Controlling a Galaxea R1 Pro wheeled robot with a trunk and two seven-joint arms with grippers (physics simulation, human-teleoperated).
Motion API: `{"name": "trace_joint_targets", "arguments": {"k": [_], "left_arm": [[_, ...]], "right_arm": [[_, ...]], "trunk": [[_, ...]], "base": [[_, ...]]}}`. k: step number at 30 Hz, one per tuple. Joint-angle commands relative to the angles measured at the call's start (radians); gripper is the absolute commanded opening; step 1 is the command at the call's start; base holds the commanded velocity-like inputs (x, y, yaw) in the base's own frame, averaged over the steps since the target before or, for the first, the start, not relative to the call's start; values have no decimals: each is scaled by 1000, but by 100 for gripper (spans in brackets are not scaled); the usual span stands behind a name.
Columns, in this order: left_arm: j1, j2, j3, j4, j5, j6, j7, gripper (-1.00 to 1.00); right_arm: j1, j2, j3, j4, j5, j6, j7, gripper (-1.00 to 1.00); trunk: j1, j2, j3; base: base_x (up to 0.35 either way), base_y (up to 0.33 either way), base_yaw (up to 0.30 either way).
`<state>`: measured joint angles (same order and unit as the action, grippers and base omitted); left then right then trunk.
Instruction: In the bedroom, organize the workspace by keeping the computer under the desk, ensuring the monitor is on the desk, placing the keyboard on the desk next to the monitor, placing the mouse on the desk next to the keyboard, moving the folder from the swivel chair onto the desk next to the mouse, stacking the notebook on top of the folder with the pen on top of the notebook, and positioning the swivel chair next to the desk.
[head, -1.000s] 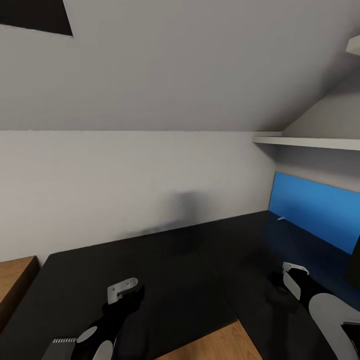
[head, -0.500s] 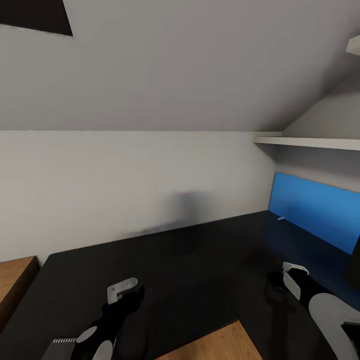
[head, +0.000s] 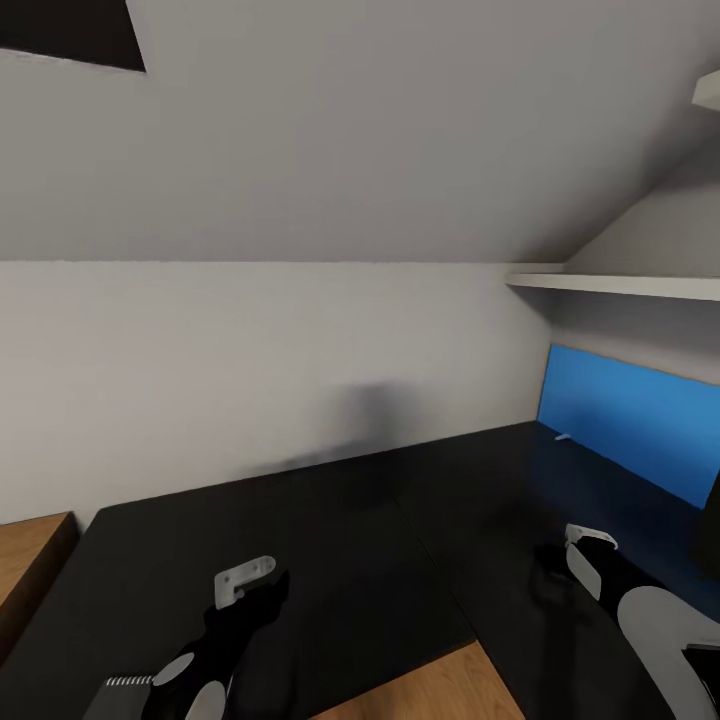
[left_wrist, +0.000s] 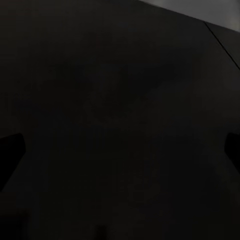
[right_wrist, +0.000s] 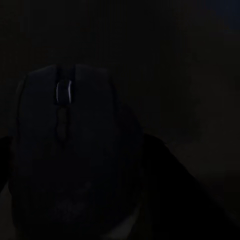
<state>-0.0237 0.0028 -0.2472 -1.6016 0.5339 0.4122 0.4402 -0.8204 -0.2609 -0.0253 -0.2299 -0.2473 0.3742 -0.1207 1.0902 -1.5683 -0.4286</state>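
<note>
The black-topped desk (head: 330, 520) spreads below me in an L shape, with its blue back panel (head: 630, 420) at the right. In the right wrist view the dark oval mouse (right_wrist: 75, 150) sits close up between the two fingers, just over the dark desktop. My right gripper (head: 552, 568) hovers low over the desk's right wing, shut on the mouse. My left gripper (head: 272, 588) hangs over the left wing; in the left wrist view its fingertips (left_wrist: 10, 150) stand wide apart, open, over the bare desktop (left_wrist: 120, 100).
A white shelf (head: 620, 285) juts from the wall above the blue panel. Sloped grey walls rise behind the desk, with a dark skylight (head: 70, 30) at upper left. A light-wood cabinet (head: 30, 545) borders the desk's left end. Wood floor (head: 430, 695) shows in the desk's inner corner.
</note>
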Motion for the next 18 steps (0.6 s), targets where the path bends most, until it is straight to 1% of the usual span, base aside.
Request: {"name": "trace_joint_targets", "arguments": {"k": [1, 2, 7, 10, 14, 15, 16, 18], "left_arm": [[-1, 0, -1, 0, 9, 2, 9, 100], [-1, 0, -1, 0, 9, 2, 9, 100], [-1, 0, -1, 1, 9, 2, 9, 100], [-1, 0, -1, 2, 10, 2, 9, 100], [-1, 0, -1, 3, 10, 2, 9, 100], [-1, 0, -1, 3, 10, 2, 9, 100], [-1, 0, -1, 3, 10, 2, 9, 100], [-1, 0, -1, 3, 11, 2, 9, 100]], "right_arm": [[0, 0, -2, -3, -12, 3, -6, -100], [0, 0, -3, -3, -12, 3, -6, -100], [0, 0, -4, -11, -13, -4, -7, -100], [1, 0, -4, -34, -13, -25, -9, -100], [5, 1, -5, -123, -16, -31, -11, -100], [7, 2, -5, -156, -18, -21, -11, -100], [16, 2, -5, -206, -20, 10, -11, -100], [37, 2, -5, -258, -22, 49, -11, -100]], "trunk": [[0, -1, -1], [0, -1, -1], [-19, 34, 14], [-31, 55, 24], [-46, 83, 36], [-50, 90, 40], [-54, 97, 43], [-61, 111, 49]], "base": [[0, 0, 0], [0, 0, 0], [0, 0, 0], [0, 0, 0], [-2, 0, 0], [-68, 0, 0], [-196, 0, 0], [-245, 0, 0]]}}
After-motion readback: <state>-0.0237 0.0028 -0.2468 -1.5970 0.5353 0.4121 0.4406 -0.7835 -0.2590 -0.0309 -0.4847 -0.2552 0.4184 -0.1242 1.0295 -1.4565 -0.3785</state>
